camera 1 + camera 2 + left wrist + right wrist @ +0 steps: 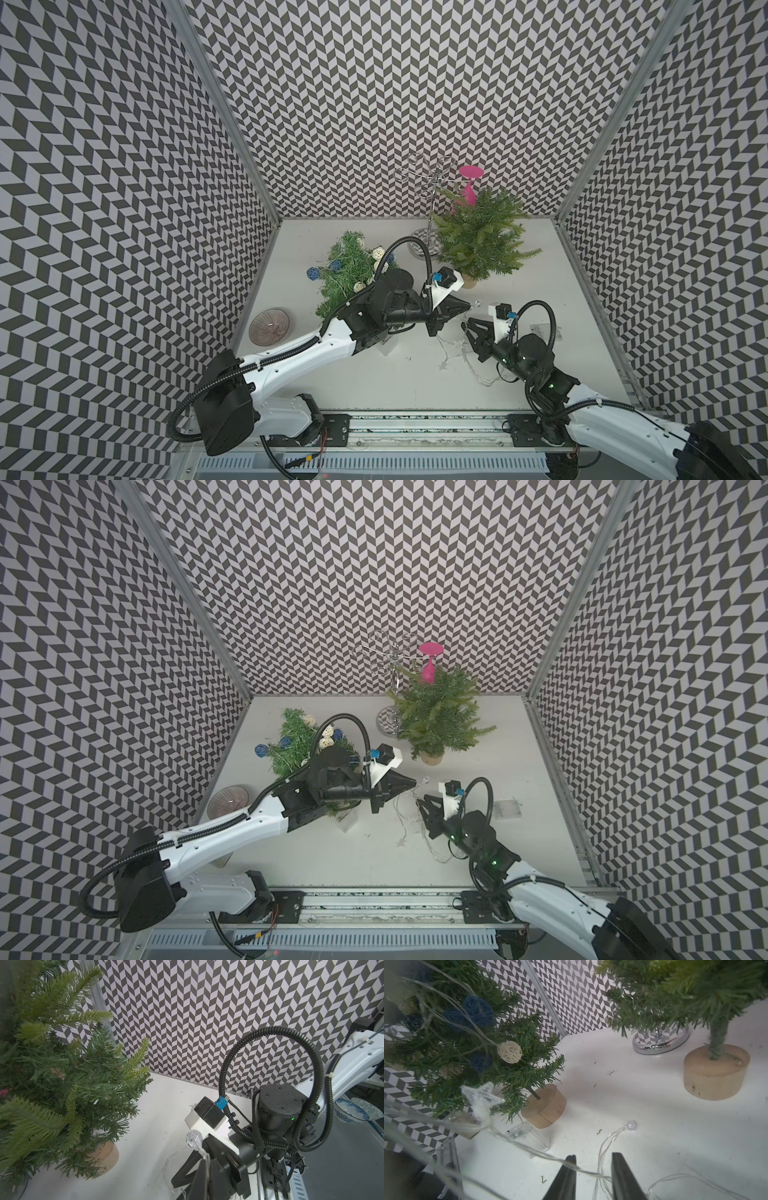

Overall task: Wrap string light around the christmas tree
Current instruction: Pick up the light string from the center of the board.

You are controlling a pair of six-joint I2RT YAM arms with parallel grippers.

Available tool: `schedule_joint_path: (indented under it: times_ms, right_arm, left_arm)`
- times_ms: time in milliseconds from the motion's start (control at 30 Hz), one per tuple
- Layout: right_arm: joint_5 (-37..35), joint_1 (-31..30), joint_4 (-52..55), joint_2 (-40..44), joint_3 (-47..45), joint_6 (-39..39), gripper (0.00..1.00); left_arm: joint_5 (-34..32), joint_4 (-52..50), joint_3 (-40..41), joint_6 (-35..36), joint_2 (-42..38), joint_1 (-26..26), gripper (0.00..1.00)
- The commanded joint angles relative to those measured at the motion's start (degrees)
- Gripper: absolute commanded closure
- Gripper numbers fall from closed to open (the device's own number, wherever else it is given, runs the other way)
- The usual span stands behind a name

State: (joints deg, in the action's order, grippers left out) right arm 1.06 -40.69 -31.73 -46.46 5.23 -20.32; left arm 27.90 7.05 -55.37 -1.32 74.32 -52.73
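String light (480, 1095) trails across the table (374, 374) between the arms, clear of the bare christmas tree (482, 237). I see the left gripper (468, 308) clenched on its bulb end, the right gripper (593, 1155) parted around a strand.

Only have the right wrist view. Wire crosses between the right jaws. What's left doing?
Observer: The left gripper has its jaws shut on the string light, a bulb just past them.
Operator: What's cut off above my frame?
Observer: The crown of the bare tree: no wire or balls visible on it in both top views.
Operator: Behind it?
Observer: A pink glass hangs upside down on the rack.
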Motion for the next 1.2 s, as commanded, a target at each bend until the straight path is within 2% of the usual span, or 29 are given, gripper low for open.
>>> schedule_joint_path:
  times_ms: [0,33,133,333,467,633,967,1033,1100,1167]
  right_arm:
    - [-3.8,0.3,-3.0,-0.8,4.5,2.6,0.96]
    - [-7.9,0.2,0.7,0.3,6.2,2.8,0.99]
    - [-17.1,0.3,6.6,5.5,9.1,1.1,1.00]
    - [-26.4,0.4,15.6,14.2,13.6,1.1,1.00]
    - [-32.0,0.5,21.8,13.7,21.1,4.0,1.00]
    - [-35.0,0.6,25.5,9.8,31.3,7.2,1.00]
    - [-36.2,3.7,18.9,-1.3,44.5,19.2,1.00]
    - [-34.7,5.6,19.3,-3.0,46.7,19.2,1.00]
    - [-30.0,7.6,19.6,-4.5,48.5,18.9,1.00]
    - [-27.5,9.1,20.2,-6.2,50.5,19.0,1.00]
  left_arm:
    - [-1.6,-2.4,-1.9,0.7,-2.5,0.0,1.00]
    - [-2.5,-3.8,-2.4,1.2,-3.0,0.1,1.00]
    - [-8.1,-5.7,-2.7,1.1,-5.7,0.1,1.00]
    - [-19.3,-7.7,-3.7,-0.4,-7.5,0.2,1.00]
    - [-25.4,-8.1,-6.7,-0.6,-5.0,0.3,1.00]
    - [-30.6,-8.7,-13.5,0.6,-0.4,0.4,1.00]
    - [-25.6,-7.0,-26.9,-0.9,8.8,6.7,1.00]
    - [-25.5,-8.8,-30.8,-0.6,11.2,7.1,1.00]
    - [-24.8,-10.0,-34.3,-0.6,13.1,7.6,1.00]
    - [-21.8,-11.3,-37.1,-1.0,15.0,8.4,1.00]
